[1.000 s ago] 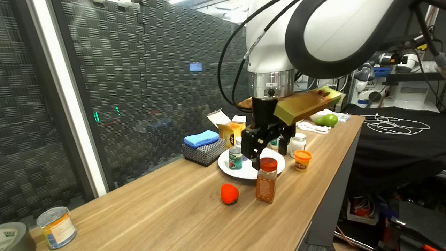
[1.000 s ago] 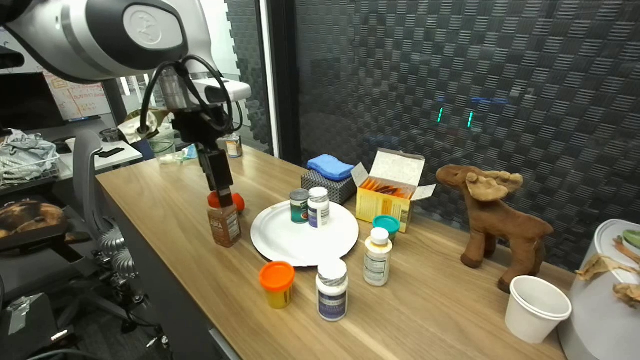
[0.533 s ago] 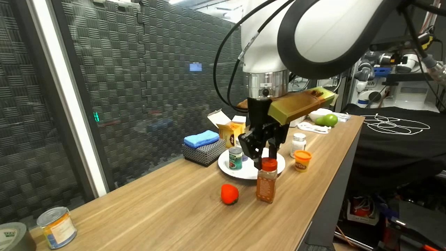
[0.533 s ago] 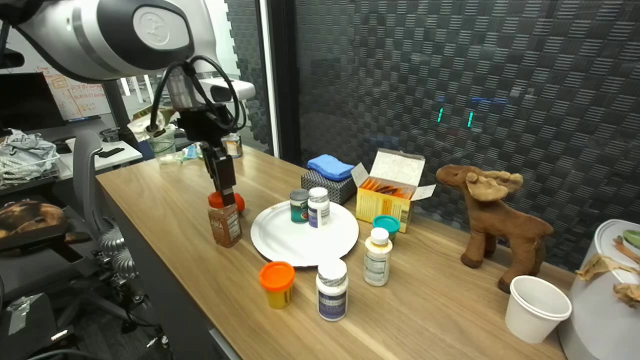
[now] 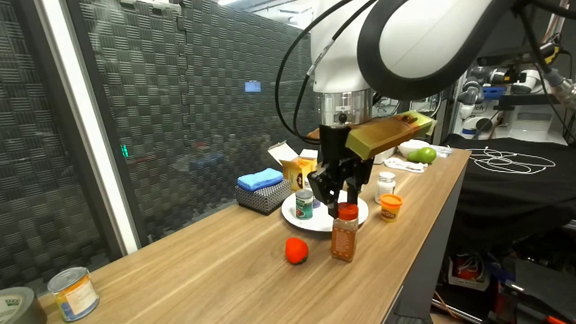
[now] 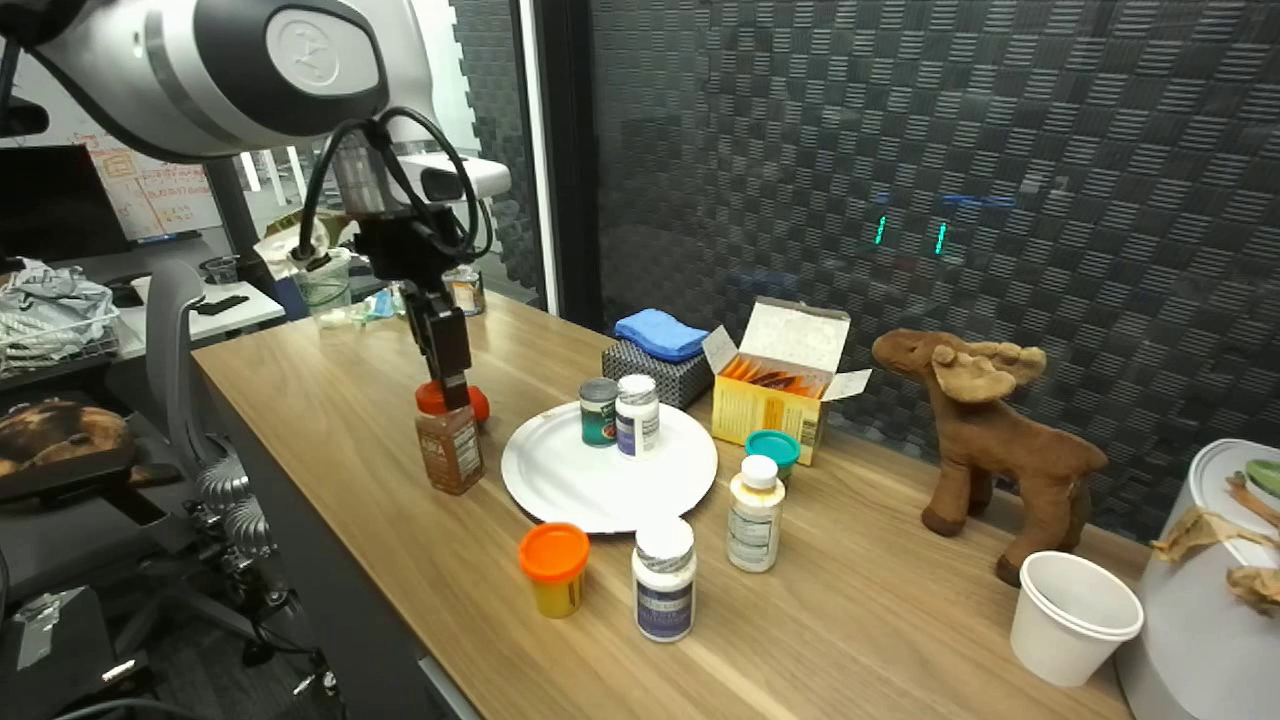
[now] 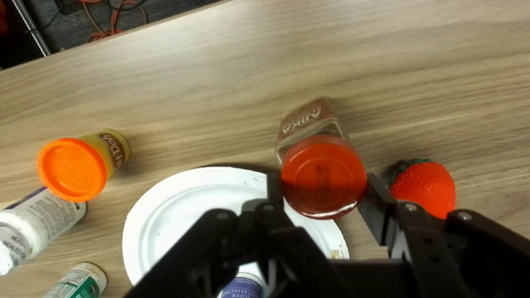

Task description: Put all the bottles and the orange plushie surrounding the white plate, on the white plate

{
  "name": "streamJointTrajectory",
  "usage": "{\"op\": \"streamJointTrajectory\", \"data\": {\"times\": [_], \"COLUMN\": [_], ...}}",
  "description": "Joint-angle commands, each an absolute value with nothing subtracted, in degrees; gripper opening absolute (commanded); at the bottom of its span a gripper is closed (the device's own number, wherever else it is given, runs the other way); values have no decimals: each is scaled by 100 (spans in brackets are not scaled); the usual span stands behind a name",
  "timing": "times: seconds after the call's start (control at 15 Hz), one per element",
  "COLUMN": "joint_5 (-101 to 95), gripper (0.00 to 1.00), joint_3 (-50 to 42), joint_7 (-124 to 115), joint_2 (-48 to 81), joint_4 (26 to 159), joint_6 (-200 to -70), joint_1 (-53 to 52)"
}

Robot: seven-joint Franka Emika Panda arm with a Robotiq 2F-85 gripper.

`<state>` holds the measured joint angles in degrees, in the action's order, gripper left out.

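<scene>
My gripper (image 7: 323,184) is shut on the red cap of a brown spice bottle (image 6: 450,455), one finger against each side. That bottle still stands upright on the table, beside the white plate (image 5: 320,225). On the plate are a small green can (image 6: 598,418) and a white bottle with a purple label (image 6: 637,425). Two more white bottles, one purple-labelled (image 6: 664,590) and one yellowish (image 6: 754,525), stand off the plate. A red-orange strawberry (image 7: 423,186) lies near the spice bottle; I cannot tell whether it is the orange plushie.
Around the plate also stand an orange-lidded tub (image 6: 555,575) and a teal-lidded tub (image 6: 773,447). Behind it are an open yellow box (image 6: 765,420) and a patterned block with a blue cloth (image 6: 660,335). A brown moose toy (image 6: 1000,450) and paper cups (image 6: 1072,620) are farther off.
A second ago the fingers stood wide around the spice bottle's cap; they have closed onto it, with a small shift of the arm. The bottle has stayed in place.
</scene>
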<state>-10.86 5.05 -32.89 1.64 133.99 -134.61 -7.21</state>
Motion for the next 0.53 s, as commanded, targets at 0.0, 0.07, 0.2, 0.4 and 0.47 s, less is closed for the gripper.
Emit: {"op": "streamJointTrajectory", "data": {"times": [0.0,0.07,0.2,0.4,0.47], "joint_5": [-882,-848,-861,-1170,-1252], "gripper": [24,24,24,24,24], "joint_3": [548,554,557,491,460], "joint_7": [-3307,-3322,-3333,-3412,-3448], "joint_2": [-211,-288,-431,-428,-371], "joint_4": [13254,13211,13077,12792,12705], "joint_6": [-12884,-12708,-12364,-12155,-12186], "joint_1": [-713,-708,-678,-512,-442]}}
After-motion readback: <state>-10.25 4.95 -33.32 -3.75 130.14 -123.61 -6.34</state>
